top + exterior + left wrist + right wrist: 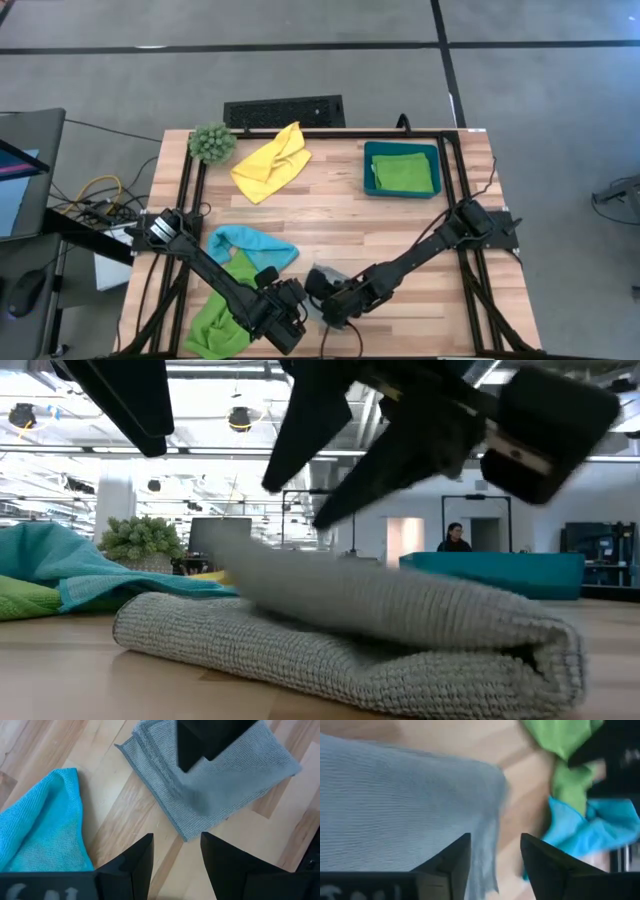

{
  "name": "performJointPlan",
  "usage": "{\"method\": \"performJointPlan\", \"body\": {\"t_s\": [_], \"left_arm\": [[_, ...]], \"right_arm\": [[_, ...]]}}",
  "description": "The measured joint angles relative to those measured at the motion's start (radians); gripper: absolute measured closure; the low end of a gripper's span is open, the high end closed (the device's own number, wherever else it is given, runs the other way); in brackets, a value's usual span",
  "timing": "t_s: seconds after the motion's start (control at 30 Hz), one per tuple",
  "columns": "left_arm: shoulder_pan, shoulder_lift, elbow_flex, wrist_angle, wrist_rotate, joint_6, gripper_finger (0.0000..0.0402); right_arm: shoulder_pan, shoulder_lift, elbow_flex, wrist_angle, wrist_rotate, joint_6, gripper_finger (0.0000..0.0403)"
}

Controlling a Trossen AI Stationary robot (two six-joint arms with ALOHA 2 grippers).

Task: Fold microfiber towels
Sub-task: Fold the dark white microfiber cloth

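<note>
Two arms of mine reach over a wooden table (330,215), their pincers meeting at its near edge, seen from above. My right pincer (495,857) hangs just above a half-folded grey towel (400,630), fingers spread apart with nothing between them. The grey towel lies on the wood with its upper layer still falling into the fold, its rounded fold edge showing at table height. My left pincer (176,857) hovers beside it, fingers also apart and empty, with the grey towel's corner just past the fingertips.

Beside the grey towel, toward my left arm, a light blue towel (250,245) lies crumpled, touching a lime green towel (215,325) bunched at the table's near left corner. A yellow towel (270,162) lies loose toward the far side, near a fuzzy green plant ball (212,143) at the far left corner. A teal tray (370,170) on the far right holds another green towel (405,172), folded flat. A person (455,538) stands far back in the room.
</note>
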Motion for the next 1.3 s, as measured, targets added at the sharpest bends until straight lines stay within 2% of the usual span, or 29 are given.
{"method": "performJointPlan", "body": {"t_s": [0.1,0.23,0.47,0.7,0.9,1.07,1.13,1.3], "left_arm": [[0.000,0.000,0.000,0.000,0.003,0.000,0.0244],[-0.001,0.000,0.000,-0.001,0.017,0.000,0.0244],[-0.017,0.000,0.000,-0.005,0.001,-0.009,0.0244],[-0.040,0.000,0.000,-0.022,-0.008,-0.016,0.0244],[-0.063,0.000,0.000,-0.020,-0.021,0.034,0.0244],[-0.070,0.000,0.000,-0.017,-0.017,0.067,0.0244],[-0.070,0.000,0.000,-0.018,-0.011,0.069,0.0244],[-0.067,0.000,0.000,-0.018,-0.006,0.096,0.0244]], "right_arm": [[0.000,-0.002,0.046,-0.053,0.024,0.123,0.0194],[-0.006,-0.019,0.110,-0.186,-0.002,0.264,0.0190],[-0.039,-0.166,0.121,-0.341,-0.143,0.515,0.0197],[-0.045,-0.329,-0.024,-0.378,-0.198,0.711,0.0200],[0.050,-0.396,-0.171,-0.354,-0.199,0.743,0.0199],[0.113,-0.342,-0.215,-0.265,-0.202,0.688,0.0199],[0.112,-0.308,-0.233,-0.186,-0.204,0.669,0.0200],[0.086,-0.234,-0.235,-0.126,-0.208,0.611,0.0207]]}}
